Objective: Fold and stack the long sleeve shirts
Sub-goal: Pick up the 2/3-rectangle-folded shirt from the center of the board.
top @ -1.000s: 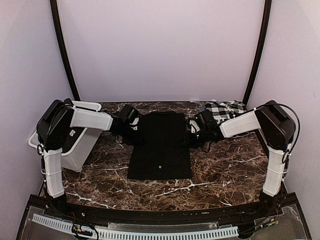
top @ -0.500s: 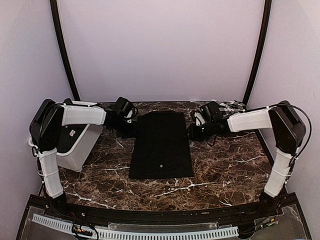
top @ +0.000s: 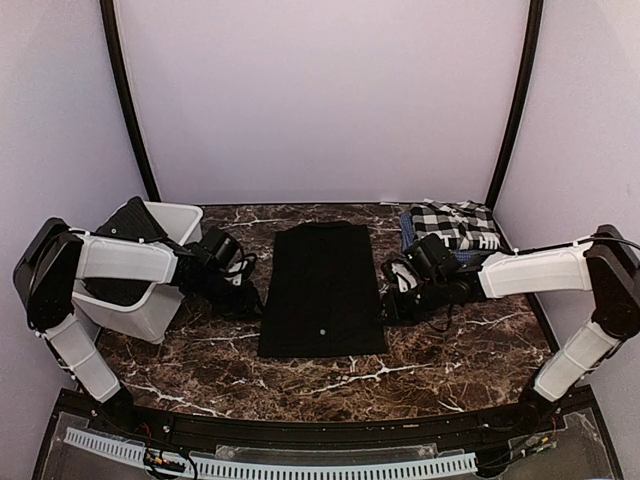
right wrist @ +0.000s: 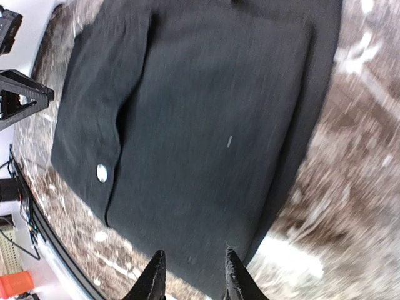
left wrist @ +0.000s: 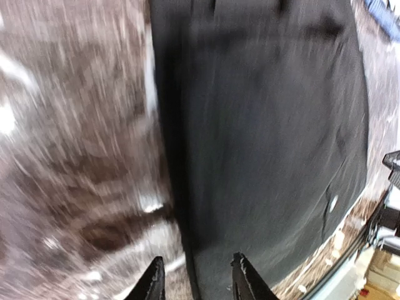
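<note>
A dark, marble-veined tabletop (top: 450, 340) sits between pale lilac walls.

The left end effector (left wrist: 195, 284) hangs low over the left long edge of the black shirt (left wrist: 262, 137). Its fingers are apart with nothing between them, and the cloth's edge runs just under the gap. The right end effector (right wrist: 192, 275) mirrors it over the right long edge, fingers likewise apart and empty. Both wrist views are smeared, so I cannot tell whether either one touches the cloth.

From above, the two stand opposite each other about midway along the shirt. That placement looks like a setup for a paired pinch, since taking both edges at once should keep a crosswise fold square.

The shirt lies flat mid-tabletop as a long narrow rectangle, its small white mark (top: 320, 331) toward the near end. No sleeves stick out, so the lengthwise folds appear done and the crosswise fold seems due.

The checked shirt (top: 455, 225) lies folded in the far right corner, well apart from the black one. A white bin (top: 178, 212) stands at the left edge, beside the left arm.
</note>
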### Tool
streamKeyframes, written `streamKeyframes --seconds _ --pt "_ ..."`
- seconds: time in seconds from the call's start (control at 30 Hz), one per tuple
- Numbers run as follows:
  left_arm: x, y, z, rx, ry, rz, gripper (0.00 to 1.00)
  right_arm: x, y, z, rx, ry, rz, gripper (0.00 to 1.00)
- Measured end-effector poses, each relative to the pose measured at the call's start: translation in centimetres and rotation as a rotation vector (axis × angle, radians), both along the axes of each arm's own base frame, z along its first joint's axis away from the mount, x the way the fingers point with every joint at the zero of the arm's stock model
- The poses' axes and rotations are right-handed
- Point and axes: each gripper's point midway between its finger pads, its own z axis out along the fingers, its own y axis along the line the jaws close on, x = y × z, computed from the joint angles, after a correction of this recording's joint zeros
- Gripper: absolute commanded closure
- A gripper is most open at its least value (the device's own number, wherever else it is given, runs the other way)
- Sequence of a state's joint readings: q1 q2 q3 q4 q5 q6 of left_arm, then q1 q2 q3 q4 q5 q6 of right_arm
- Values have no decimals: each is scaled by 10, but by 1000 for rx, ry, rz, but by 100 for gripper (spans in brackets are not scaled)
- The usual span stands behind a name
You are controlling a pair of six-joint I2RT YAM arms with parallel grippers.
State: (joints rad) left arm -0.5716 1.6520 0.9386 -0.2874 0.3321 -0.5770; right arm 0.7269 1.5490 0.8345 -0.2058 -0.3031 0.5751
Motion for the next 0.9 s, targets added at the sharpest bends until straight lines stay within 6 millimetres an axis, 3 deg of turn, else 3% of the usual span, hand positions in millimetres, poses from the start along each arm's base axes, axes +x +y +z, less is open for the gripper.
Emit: streamKeyframes --seconds 0.2,0.43,0.57,0.9 --pt "-46 3 -16 -11 107 -29 65 -35 -6 -18 -29 82 4 72" --pt "-78 8 -23 -30 179 -41 67 -54 -17 -36 -49 152 -18 75" --pt "-86 6 -26 -40 204 -45 67 -57 -19 -46 -59 174 -32 76" --pt "-92 -6 -26 -85 230 -43 69 -54 -17 -45 -33 173 -58 77"
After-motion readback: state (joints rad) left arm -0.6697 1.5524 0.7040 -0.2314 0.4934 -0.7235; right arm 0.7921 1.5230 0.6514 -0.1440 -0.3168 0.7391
